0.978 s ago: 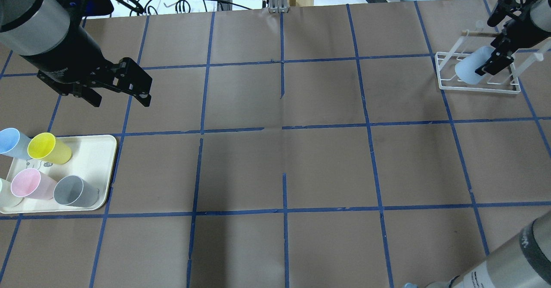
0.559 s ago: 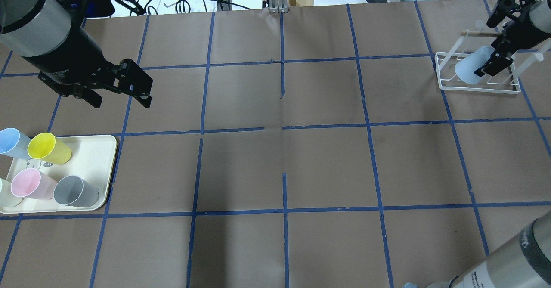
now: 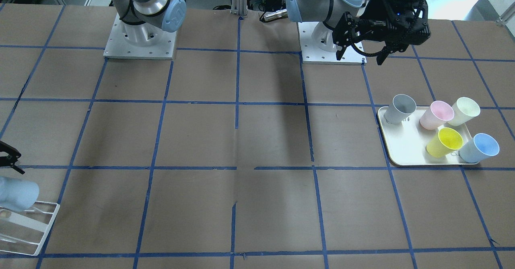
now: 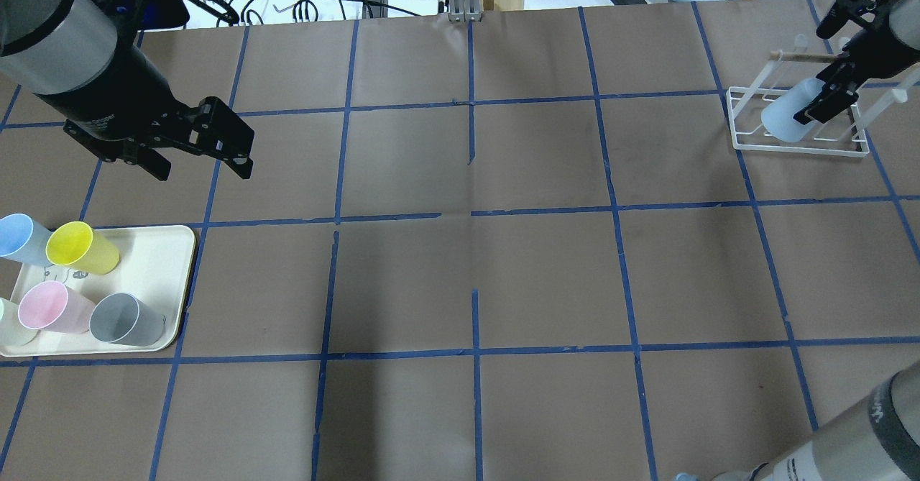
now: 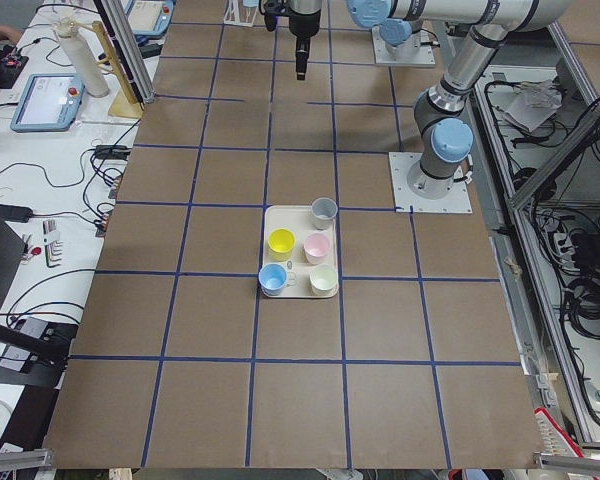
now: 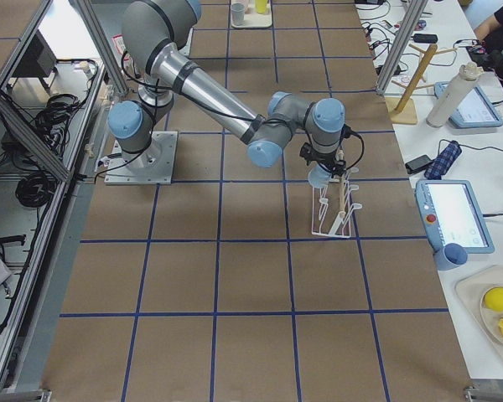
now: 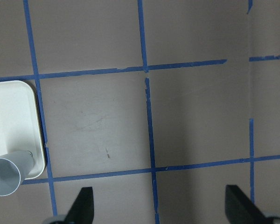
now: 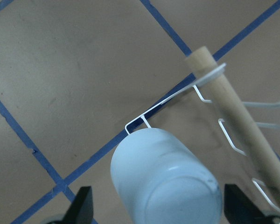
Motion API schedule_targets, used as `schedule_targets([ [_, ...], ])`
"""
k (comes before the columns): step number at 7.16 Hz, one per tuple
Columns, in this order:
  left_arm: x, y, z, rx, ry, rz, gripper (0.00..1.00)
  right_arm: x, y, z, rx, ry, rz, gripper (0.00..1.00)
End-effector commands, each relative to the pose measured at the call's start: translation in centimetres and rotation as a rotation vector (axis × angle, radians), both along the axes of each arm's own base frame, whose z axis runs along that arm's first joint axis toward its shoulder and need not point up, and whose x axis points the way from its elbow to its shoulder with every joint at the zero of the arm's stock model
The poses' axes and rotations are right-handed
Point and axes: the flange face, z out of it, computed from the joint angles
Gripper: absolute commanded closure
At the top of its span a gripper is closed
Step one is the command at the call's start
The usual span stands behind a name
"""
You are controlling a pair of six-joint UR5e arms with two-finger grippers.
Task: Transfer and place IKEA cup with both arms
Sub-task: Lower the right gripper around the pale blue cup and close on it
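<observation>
At the rack: we see the IKEA cup [image 4: 789, 116] seated upside down and tilted on the white wire rack [image 4: 798, 143], at the table's [image 4: 474, 251] 2 o'clock corner in the overhead view.
Right gripper [image 4: 826, 103]: fingers open, spread either side of the cup; since a second ago we have drawn up and back.
Left gripper [image 4: 203, 152]: fingers parted, empty, unmoved above bare table beside the tray [image 4: 169, 265].
Meaning: we judge the grasp still to come; closing on the cup is next.
</observation>
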Motion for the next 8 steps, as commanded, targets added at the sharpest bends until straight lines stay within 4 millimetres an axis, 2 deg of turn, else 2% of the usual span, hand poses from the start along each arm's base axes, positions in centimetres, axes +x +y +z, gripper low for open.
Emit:
schedule_targets([
  [1, 0.27, -0.62, -0.53, 0.005, 0.004, -0.005, 0.00, 0.01, -0.18, -0.47, 0.009, -0.012, -0.083, 0.00],
  [4, 0.26, -0.63, -0.53, 0.005, 0.005, -0.007, 0.00, 0.15, -0.14, -0.83, 0.026, -0.024, -0.115, 0.00],
  [5, 0.34, -0.76, -0.65, 0.006, 0.005, -0.005, 0.00, 0.15, -0.13, -0.85, 0.028, -0.025, -0.116, 0.06],
  [6, 0.27, -0.75, -0.65, 0.007, 0.005, -0.007, 0.00, 0.15, -0.13, -0.85, 0.028, -0.025, -0.115, 0.31],
  [7, 0.27, -0.75, -0.65, 0.007, 0.005, -0.007, 0.00, 0.08, -0.07, -0.66, 0.025, -0.023, -0.116, 0.50],
  [8, 0.34, -0.81, -0.72, 0.008, 0.006, -0.005, 0.00, 0.09, -0.04, -0.42, 0.023, -0.022, -0.115, 0.60],
])
